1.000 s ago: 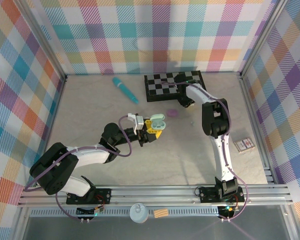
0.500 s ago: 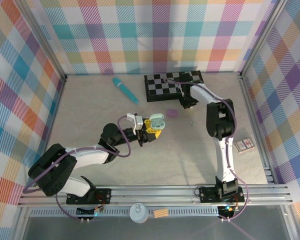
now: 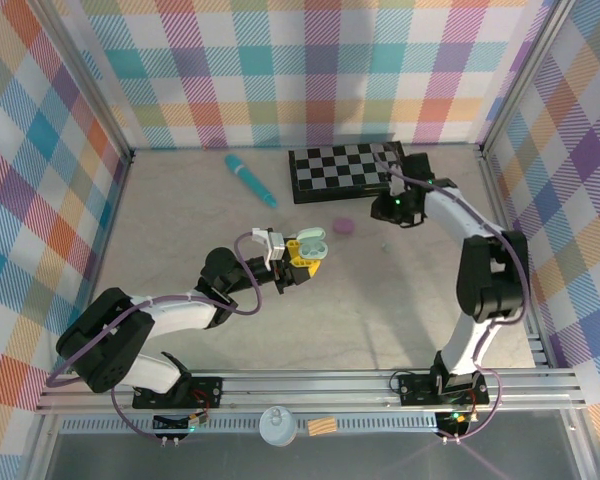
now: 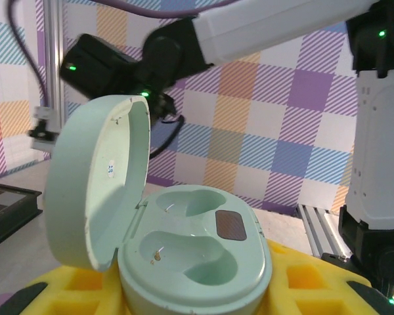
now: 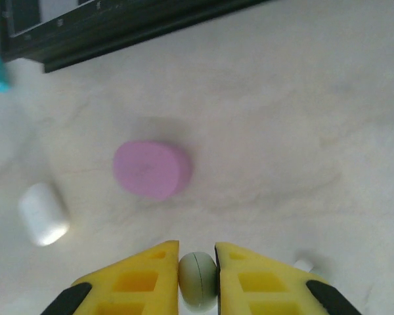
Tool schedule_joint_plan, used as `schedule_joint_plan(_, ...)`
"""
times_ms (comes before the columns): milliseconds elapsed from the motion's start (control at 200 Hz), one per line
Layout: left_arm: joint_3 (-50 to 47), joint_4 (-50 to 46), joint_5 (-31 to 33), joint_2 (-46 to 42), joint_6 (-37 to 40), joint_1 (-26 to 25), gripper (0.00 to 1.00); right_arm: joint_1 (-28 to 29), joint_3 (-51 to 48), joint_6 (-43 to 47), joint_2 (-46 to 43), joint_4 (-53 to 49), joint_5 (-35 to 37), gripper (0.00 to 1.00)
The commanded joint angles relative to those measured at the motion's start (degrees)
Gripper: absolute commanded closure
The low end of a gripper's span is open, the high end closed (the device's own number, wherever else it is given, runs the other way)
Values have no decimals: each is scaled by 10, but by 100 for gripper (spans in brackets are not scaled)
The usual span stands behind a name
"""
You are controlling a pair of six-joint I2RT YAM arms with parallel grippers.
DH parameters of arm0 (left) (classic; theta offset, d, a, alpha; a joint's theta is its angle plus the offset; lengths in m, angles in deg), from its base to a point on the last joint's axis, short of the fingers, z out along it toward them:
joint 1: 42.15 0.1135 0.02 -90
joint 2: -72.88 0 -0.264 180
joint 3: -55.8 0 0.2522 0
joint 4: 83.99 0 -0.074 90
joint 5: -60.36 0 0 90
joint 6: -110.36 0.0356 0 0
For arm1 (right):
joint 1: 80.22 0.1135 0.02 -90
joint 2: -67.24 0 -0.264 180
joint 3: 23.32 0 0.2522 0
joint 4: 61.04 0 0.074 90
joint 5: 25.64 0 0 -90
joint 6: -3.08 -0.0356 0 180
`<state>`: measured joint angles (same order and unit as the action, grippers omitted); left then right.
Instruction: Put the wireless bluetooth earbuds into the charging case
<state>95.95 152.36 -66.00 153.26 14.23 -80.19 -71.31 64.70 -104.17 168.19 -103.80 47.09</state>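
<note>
Right gripper (image 5: 197,274) pinches a pale earbud (image 5: 197,281), having swung right from the chessboard's (image 3: 340,172) front edge within the last second, so pickup appears complete; left gripper (image 3: 302,256) clamps the open charging case (image 4: 187,262) mid-table, awaiting insertion.

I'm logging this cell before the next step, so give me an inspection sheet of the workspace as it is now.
Surface: pale table, no spills seen.
Job's things: charging case open, wells empty; one earbud gripped.
Clutter: chessboard, teal stick, pink case, white piece.
Claws: left claw shut on charging case; right claw shut on earbud.
Cables: purple cable along left arm.
Surroundings: plaid walls, metal frame.
</note>
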Motion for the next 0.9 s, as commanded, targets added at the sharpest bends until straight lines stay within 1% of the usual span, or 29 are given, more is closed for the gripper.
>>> schedule_joint_plan(0, -6, 15, -1, -10, 14, 6, 68, -16, -57, -108, -33, 83, -159, 81)
schedule_joint_plan(100, -6, 16, -1, -11, 14, 8, 68, -29, -108, -169, -60, 137, -216, 80)
schedule_joint_plan(175, -7, 15, -2, -10, 15, 8, 68, -36, -144, -225, -71, 195, -260, 81)
schedule_joint_plan(355, -9, 18, 0, -6, 15, 9, 68, -41, -191, -307, -89, 272, -294, 81)
schedule_joint_plan(575, -9, 15, -4, -12, 15, 10, 68, -50, -197, -377, -84, 283, -324, 81)
schedule_joint_plan(690, -14, 15, -3, -16, 15, 10, 68, -53, -200, -411, -69, 296, -352, 81)
schedule_joint_plan(805, -16, 16, -3, -17, 15, 10, 68, -53, -206, -441, -64, 319, -368, 82)
schedule_joint_plan(895, -15, 13, -1, -20, 17, 10, 68, -54, -206, -451, -64, 315, -367, 82)
